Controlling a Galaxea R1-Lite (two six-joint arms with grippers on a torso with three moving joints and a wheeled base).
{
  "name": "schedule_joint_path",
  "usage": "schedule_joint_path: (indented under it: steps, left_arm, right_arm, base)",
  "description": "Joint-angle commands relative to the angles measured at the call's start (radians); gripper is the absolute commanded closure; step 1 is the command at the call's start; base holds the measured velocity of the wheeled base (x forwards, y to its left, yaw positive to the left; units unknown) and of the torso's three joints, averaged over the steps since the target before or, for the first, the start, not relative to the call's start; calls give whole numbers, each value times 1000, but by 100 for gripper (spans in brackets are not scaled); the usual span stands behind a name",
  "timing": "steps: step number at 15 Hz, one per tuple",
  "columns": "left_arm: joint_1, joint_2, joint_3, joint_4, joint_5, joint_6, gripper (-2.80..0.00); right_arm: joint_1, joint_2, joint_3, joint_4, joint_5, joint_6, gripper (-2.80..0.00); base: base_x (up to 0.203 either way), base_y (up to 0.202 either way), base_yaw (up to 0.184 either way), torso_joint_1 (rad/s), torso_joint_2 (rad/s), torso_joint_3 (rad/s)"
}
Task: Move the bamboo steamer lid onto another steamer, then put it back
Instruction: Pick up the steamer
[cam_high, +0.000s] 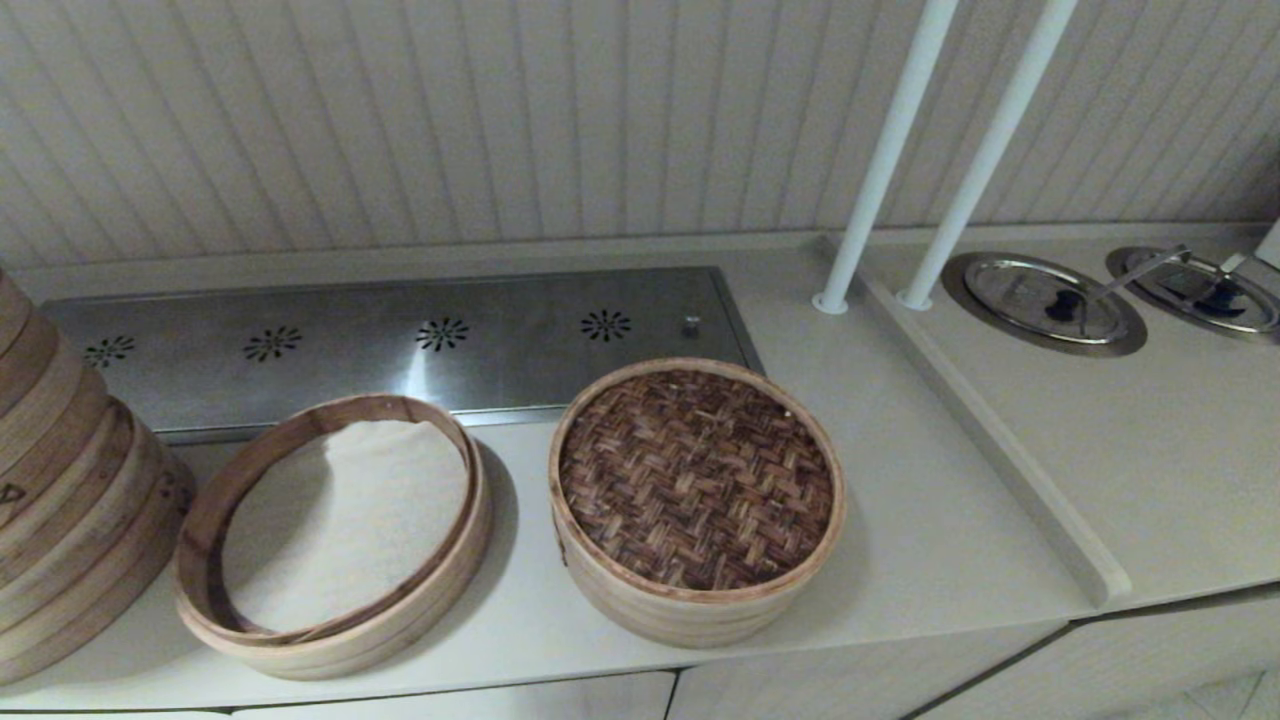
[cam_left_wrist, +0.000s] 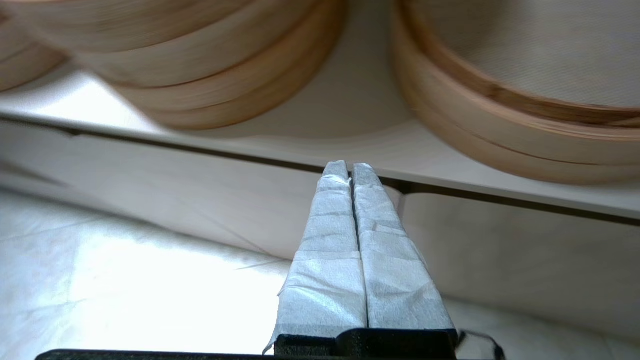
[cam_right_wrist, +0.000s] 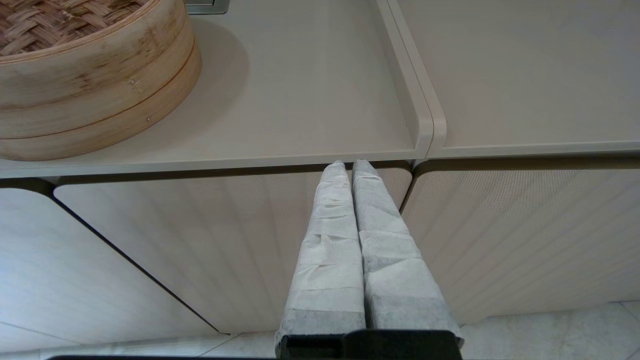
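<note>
The bamboo steamer lid (cam_high: 696, 478), woven brown herringbone with a pale rim, lies on a pale bamboo basket (cam_high: 690, 615) at the counter's middle. That basket's floor is hidden, so no dark-slatted steamer shows. The right wrist view catches the lid (cam_right_wrist: 50, 20) and the basket wall (cam_right_wrist: 100, 115) off to one side. My right gripper (cam_right_wrist: 348, 165) is shut and empty, below the counter's front edge before the cabinet doors. My left gripper (cam_left_wrist: 349, 167) is likewise shut and empty under the front edge. Neither arm appears in the head view.
A steamer with a whitish inside (cam_high: 330, 650) stands left of the lidded one, and a tall stack of steamers (cam_high: 70, 500) at the far left. Behind lie a steel plate with flower-shaped holes (cam_high: 400, 340), two white poles (cam_high: 885, 150), a raised ridge (cam_high: 990, 440) and round metal covers (cam_high: 1045, 300).
</note>
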Motion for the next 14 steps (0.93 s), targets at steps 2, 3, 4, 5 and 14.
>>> schedule_joint_path:
  steps: [2, 3, 4, 5, 14]
  left_arm:
    - [104, -85, 13, 7, -16, 38, 0]
    - [109, -91, 17, 6, -34, 51, 0]
    - [110, -92, 27, -1, -75, 40, 0]
    - [108, -104, 33, -18, -128, 38, 0]
    - [69, -360, 42, 109, -429, 112, 0]
  right_arm:
    - [0, 1, 0, 0, 0, 0, 0]
    - [0, 1, 0, 0, 0, 0, 0]
    - [0, 1, 0, 0, 0, 0, 0]
    - [0, 1, 0, 0, 0, 1, 0]
    - [0, 1, 0, 0, 0, 1, 0]
  base:
    - [0, 0, 0, 0, 0, 0]
    - [0, 0, 0, 0, 0, 0]
    - [0, 0, 0, 0, 0, 0]
    - [0, 0, 0, 0, 0, 0]
    - [0, 0, 0, 0, 0, 0]
